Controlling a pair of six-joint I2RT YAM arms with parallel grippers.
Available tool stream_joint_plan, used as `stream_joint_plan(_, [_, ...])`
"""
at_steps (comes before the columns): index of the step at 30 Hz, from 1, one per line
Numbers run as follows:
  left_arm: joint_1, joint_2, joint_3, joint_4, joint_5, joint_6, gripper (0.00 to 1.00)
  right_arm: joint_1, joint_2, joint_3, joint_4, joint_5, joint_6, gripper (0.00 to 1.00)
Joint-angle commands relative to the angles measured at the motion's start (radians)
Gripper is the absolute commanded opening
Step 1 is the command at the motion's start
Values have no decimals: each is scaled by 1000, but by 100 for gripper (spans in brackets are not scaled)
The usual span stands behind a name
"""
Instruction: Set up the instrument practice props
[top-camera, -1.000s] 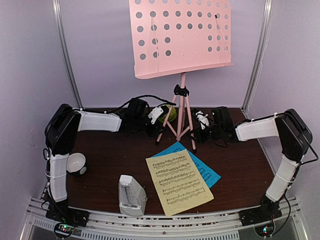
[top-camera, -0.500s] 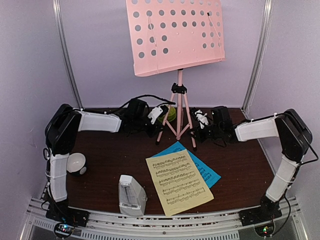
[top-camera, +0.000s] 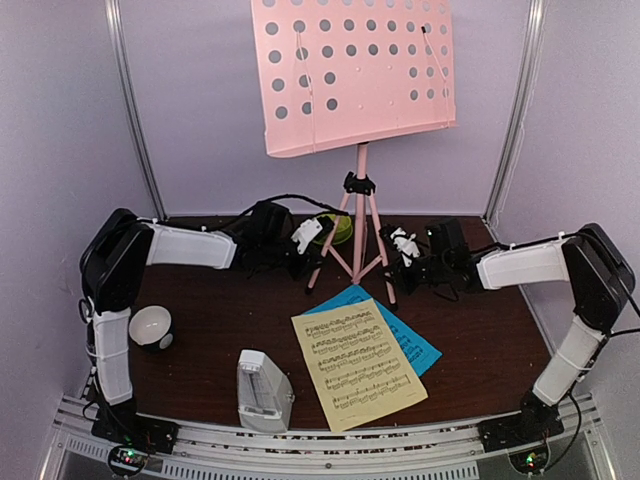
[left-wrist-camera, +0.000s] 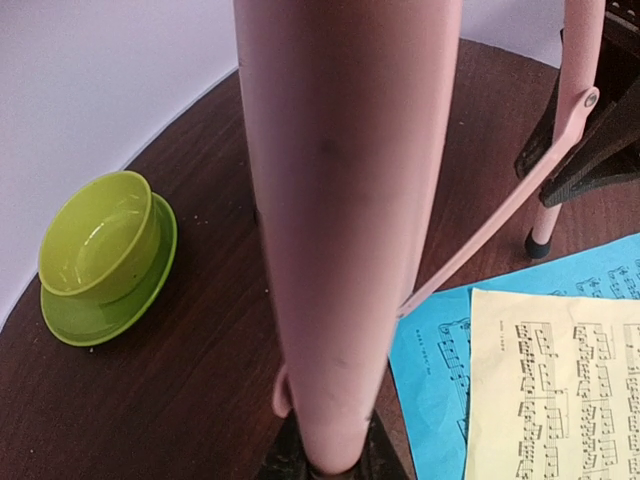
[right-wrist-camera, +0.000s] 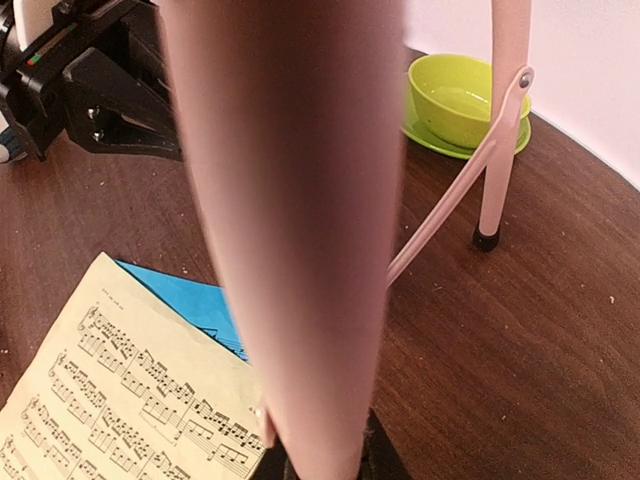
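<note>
Near edge first: metronome (top-camera: 262, 390), upright, untouched, well apart from both grippers. Just right of it, yellow page (top-camera: 358, 365) flat on the table (top-camera: 230, 310), overlapping the blue page (top-camera: 418, 348). Off to the left, white-and-black bowl (top-camera: 152, 326), out of play.

Mid-table, and here the action: left gripper (top-camera: 317, 253) clamped on the left leg (left-wrist-camera: 340, 250) of the music stand (top-camera: 355, 75), right gripper (top-camera: 393, 262) clamped on the right leg (right-wrist-camera: 290, 250). One leg each, neither arm nearer than the other. Legs slanting up and inward through the fingers to the hub (top-camera: 358, 184). Long axis of the stand straight up, with the panel (top-camera: 340, 60) high above both wrists. Probably a matched two-arm shift or set-down to come, so even grips needed, with a real risk of tipping something this tall.

Further back, green bowl (left-wrist-camera: 100, 235) on its saucer (left-wrist-camera: 150, 290), near the legs and worth avoiding.

Hard to read: fingertips buried behind the blurred pink legs in both wrist views. Feet on the table or just off it, cannot tell. Top of the panel cut off by the frame.
</note>
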Motion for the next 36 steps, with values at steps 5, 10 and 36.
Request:
stream_joint_plan(5, [50,-104,-74,-39,-99,18,0,-26,-92,-48,-104,60,34,0])
stream_joint_plan(10, [55,-129,-109,-47,-120,18,0,-26,-116,-59,-126,85,63,0])
stream_joint_plan(36, [14,-149,-184,-12,-147,-35,0,-13,-121,-58,-270,259,205,0])
